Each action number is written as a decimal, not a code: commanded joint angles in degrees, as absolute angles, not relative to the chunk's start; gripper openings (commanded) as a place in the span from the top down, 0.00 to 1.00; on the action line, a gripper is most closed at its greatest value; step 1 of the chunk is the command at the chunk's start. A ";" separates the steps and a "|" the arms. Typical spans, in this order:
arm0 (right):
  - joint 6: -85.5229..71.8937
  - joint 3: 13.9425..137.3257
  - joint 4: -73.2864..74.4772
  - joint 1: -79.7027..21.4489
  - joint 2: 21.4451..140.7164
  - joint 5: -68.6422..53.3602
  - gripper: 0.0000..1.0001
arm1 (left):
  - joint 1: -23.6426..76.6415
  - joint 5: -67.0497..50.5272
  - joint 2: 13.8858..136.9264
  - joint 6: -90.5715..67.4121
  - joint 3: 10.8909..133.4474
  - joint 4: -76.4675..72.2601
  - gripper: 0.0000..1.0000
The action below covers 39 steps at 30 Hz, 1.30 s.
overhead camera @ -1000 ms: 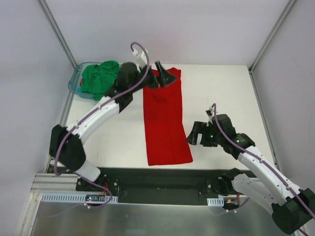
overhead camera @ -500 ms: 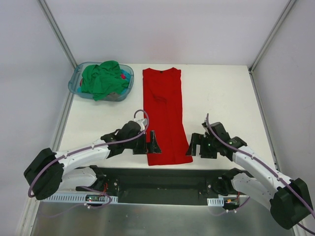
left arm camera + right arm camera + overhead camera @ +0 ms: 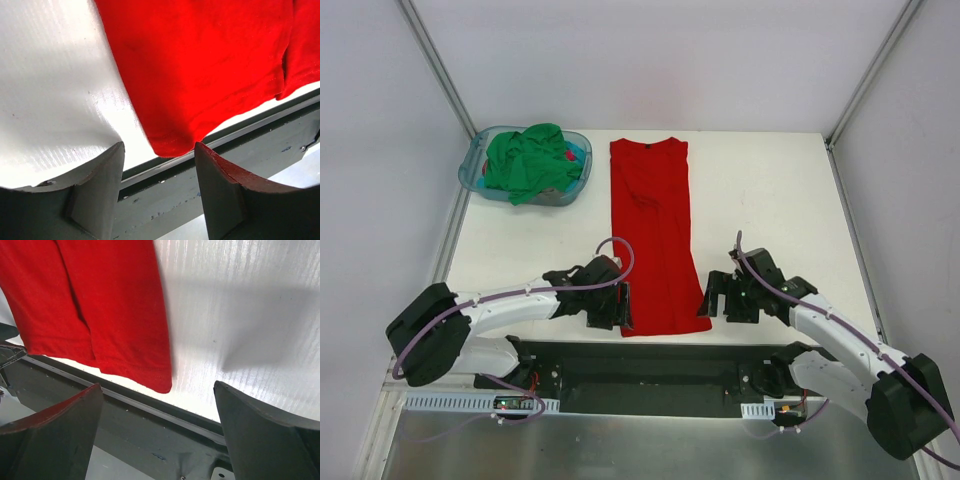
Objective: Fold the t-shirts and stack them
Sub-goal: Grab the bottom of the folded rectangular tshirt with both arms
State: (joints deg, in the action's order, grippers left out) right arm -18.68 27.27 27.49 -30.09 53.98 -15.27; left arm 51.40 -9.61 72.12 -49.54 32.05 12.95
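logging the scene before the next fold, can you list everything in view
red soft-fabric t-shirt: one, bright red, folded into a long strip down the middle of the table, hem at the near edge
green soft-fabric t-shirt: one, green, crumpled in the basket
translucent blue-teal plastic basket: one, blue-teal, far left corner of the table
white table: one, white, under it all
left hand: one, black, jaws apart either side of the red shirt's near left corner
right hand: one, black, jaws wide at its near right corner
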 commanded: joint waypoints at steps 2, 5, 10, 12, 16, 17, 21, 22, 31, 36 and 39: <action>-18.98 26.72 25.58 -29.79 55.72 -15.03 0.06 | 53.08 -8.70 75.49 -49.66 35.68 15.21 0.49; -18.81 26.72 25.14 -29.88 56.69 -14.85 0.07 | 53.17 -8.96 77.16 -49.83 36.04 15.12 0.52; -18.72 26.46 24.35 -29.88 58.01 -15.29 0.08 | 53.35 -9.31 78.84 -49.48 36.91 15.21 0.75; -18.72 26.28 24.35 -29.79 58.45 -15.82 0.09 | 53.35 -9.58 78.31 -49.66 36.13 15.47 0.93; -18.54 25.67 23.91 -29.80 58.80 -17.48 0.14 | 53.35 -9.14 76.21 -50.80 33.67 15.73 1.00; -18.63 25.40 23.56 -29.79 58.89 -18.10 0.17 | 53.35 -9.14 75.33 -51.15 33.14 15.73 1.00; -20.21 23.65 19.17 -30.06 60.02 -22.84 0.26 | 53.35 -8.26 73.48 -51.94 31.73 15.73 1.00; -20.48 23.38 18.64 -30.23 60.55 -23.63 0.27 | 53.35 -8.09 73.13 -52.03 31.55 15.73 1.00; -17.06 27.85 25.12 -35.32 59.16 -15.93 0.31 | 53.44 -8.09 73.39 -52.64 30.76 14.94 1.00; -15.29 34.09 30.49 -42.00 56.69 -7.83 0.32 | 53.35 -8.52 72.51 -52.91 29.36 13.10 1.00; -16.17 36.03 28.84 -48.14 58.96 -6.95 0.34 | 53.35 -8.35 71.90 -52.74 28.48 12.13 1.00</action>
State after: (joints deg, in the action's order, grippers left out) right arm -16.86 31.57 27.55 -42.06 57.89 -11.94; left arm 52.58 -8.88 73.14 -52.18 30.39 12.23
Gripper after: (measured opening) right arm 0.675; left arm 0.009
